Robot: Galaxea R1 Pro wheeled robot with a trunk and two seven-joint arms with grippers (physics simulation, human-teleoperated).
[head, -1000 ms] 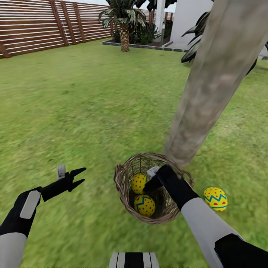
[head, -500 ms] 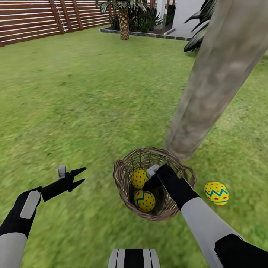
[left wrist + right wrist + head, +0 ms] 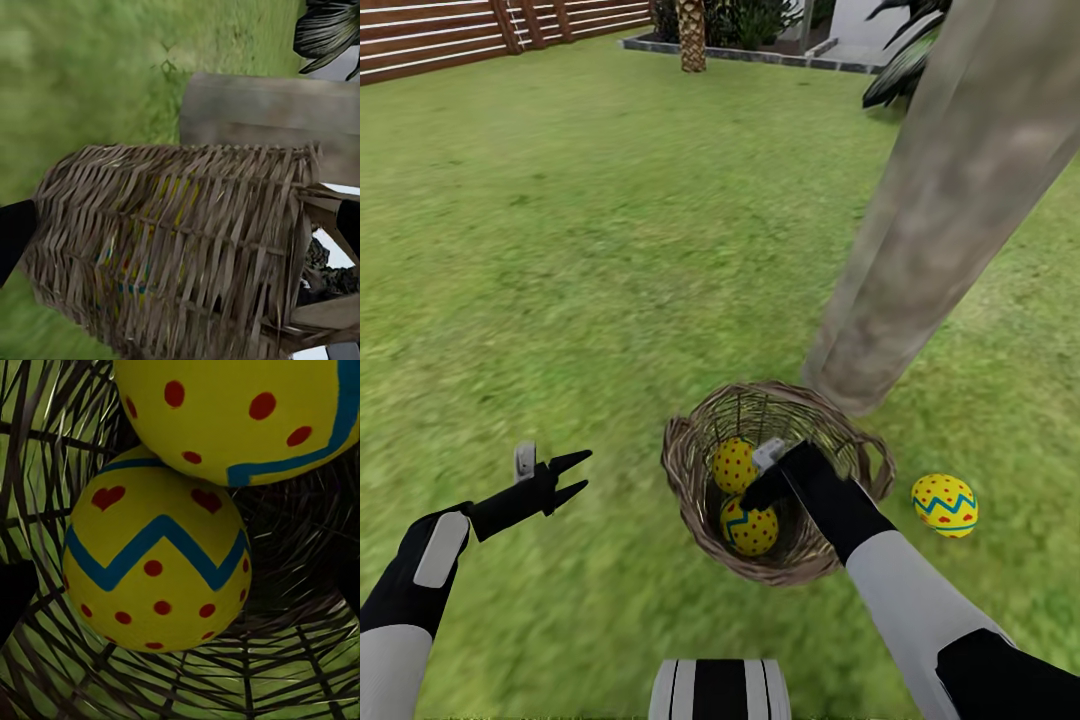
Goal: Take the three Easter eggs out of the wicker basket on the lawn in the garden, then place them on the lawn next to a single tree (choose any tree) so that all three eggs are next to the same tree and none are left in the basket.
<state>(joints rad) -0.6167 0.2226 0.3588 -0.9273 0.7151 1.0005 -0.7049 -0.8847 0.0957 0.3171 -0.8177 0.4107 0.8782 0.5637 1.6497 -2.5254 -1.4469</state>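
The wicker basket (image 3: pixel 690 490) stands on the lawn (image 3: pixel 560 250) at the foot of the tree (image 3: pixel 940 200). Two Easter eggs lie inside it, one (image 3: pixel 732 464) farther and one (image 3: pixel 750 528) nearer. A third egg (image 3: pixel 945 505) lies on the grass to the basket's right, close to the trunk. My right gripper (image 3: pixel 753 492) reaches down into the basket between the two eggs, its tips hidden. The right wrist view has a zigzag egg (image 3: pixel 154 577) close up, with dark fingers (image 3: pixel 9 600) wide apart at its sides. My left gripper (image 3: pixel 567 478) hovers open over grass to the basket's left, looking at the basket's side (image 3: pixel 172 247).
A slatted wooden fence (image 3: pixel 430 40) runs along the far left. A palm trunk (image 3: pixel 691 35) and a planted bed stand at the far end of the lawn. Open grass spreads left of and beyond the basket. My base (image 3: pixel 720 700) shows at the bottom edge.
The whole view has tilted downward, so basket, tree and loose egg sit higher in the picture. Against the basket, my right gripper now sits slightly deeper, toward the nearer egg. The left arm is unchanged.
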